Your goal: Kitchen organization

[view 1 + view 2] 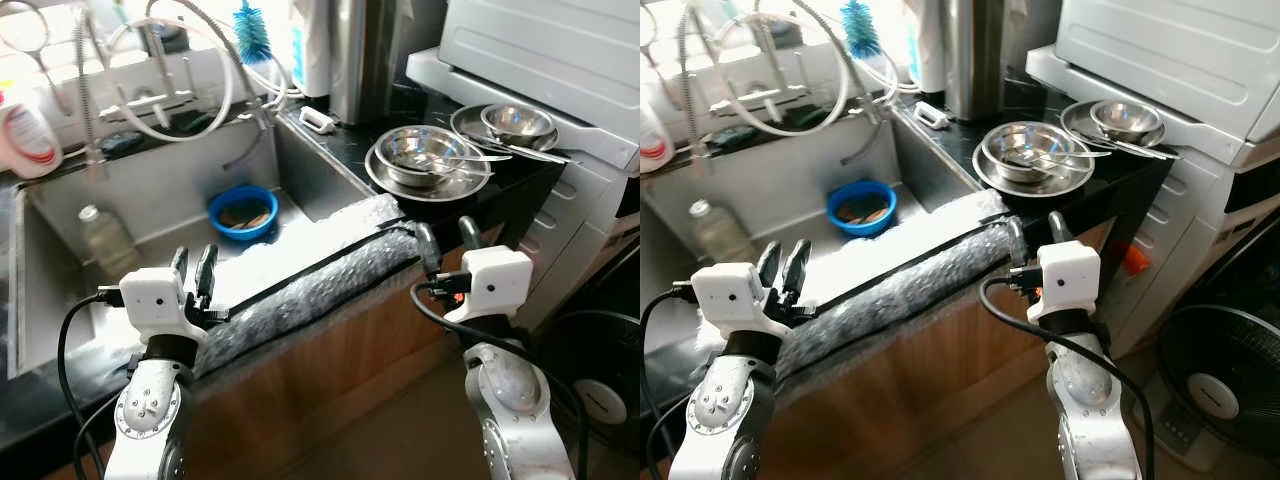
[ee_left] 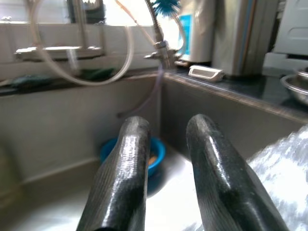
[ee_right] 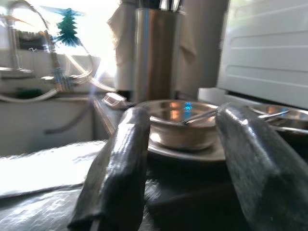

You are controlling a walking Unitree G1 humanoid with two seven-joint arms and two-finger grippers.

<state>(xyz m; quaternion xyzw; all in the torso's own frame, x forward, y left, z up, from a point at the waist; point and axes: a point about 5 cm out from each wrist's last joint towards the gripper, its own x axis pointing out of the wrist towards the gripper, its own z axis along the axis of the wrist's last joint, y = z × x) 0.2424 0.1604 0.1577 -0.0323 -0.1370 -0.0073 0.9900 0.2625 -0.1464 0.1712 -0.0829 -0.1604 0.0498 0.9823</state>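
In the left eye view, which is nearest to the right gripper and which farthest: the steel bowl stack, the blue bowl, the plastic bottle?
From the right gripper:
1. Steel bowl stack, on the black counter just beyond it.
2. Blue bowl, in the sink, toward the robot's left.
3. Plastic bottle, at the sink's far left.

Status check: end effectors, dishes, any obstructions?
Left end effector open, at sink edge. Right end effector open, short of steel bowls on counter. Bubble-wrap padding along sink rim, between arms and dishes.

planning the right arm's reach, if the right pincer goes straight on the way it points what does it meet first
Most likely the steel bowl stacked on the plate on the black counter; the right pincer is open and aimed at it, though depth is hard to judge.
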